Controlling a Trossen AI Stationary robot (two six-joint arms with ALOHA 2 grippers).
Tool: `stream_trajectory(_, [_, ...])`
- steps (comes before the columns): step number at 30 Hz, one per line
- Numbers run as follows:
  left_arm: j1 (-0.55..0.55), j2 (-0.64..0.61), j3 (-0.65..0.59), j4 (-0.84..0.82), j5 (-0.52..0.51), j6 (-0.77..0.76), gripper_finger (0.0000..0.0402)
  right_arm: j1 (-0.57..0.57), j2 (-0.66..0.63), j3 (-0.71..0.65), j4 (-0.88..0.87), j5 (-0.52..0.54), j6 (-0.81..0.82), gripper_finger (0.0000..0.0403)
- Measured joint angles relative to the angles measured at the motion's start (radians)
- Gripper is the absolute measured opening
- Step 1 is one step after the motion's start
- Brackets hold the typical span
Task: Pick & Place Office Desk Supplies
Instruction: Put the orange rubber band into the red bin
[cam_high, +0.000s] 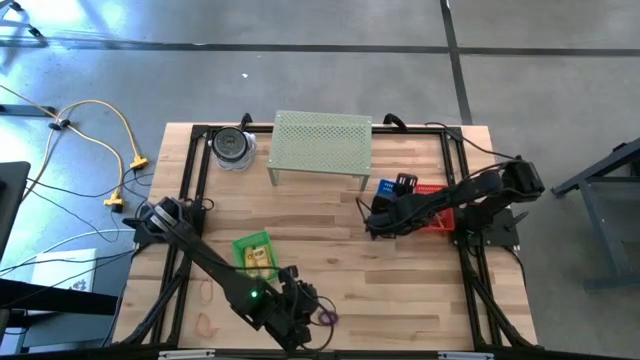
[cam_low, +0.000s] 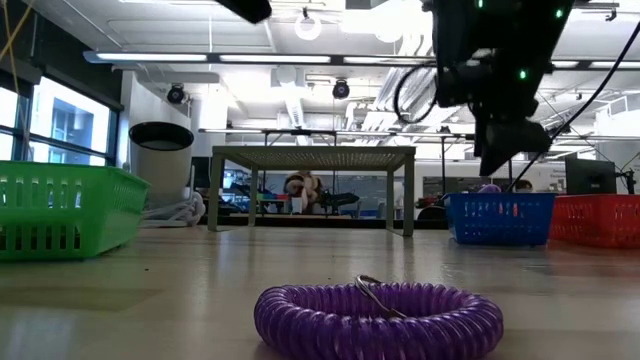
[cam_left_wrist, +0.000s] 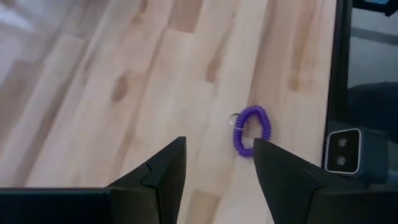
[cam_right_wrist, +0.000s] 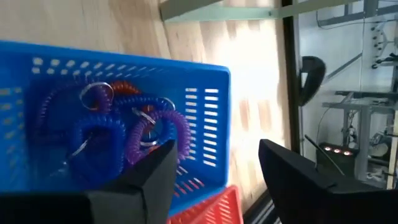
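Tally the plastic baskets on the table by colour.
Green slotted plastic basket: 1
Blue slotted plastic basket: 1
Red slotted plastic basket: 1
Total: 3

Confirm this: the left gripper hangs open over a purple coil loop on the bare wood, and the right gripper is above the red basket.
One thing is off: the right gripper is above the blue basket, not the red one, as the right wrist view shows. The rest holds: the left gripper hangs open over the purple coil loop on the bare wood.
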Motion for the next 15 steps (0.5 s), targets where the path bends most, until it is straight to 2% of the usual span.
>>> stream_trajectory(5, [0.02, -0.076, 0.0, -0.166, 0.085, -0.068, 0.0177, 0.075, -0.001, 0.096, -0.125, -0.001, 0.126, 0.022])
stream_trajectory(9, [0.027, -0.132, 0.002, -0.348, 0.25, -0.3, 0.0177, 0.168, -0.001, 0.143, -0.168, -0.004, 0.235, 0.022])
stream_trajectory(12, [0.007, -0.146, 0.001, -0.479, 0.321, -0.485, 0.0177, 0.255, -0.001, 0.148, -0.15, -0.02, 0.296, 0.022])
stream_trajectory(15, [-0.03, -0.145, 0.0, -0.57, 0.4, -0.572, 0.0177, 0.339, -0.001, 0.148, -0.09, -0.032, 0.344, 0.022])
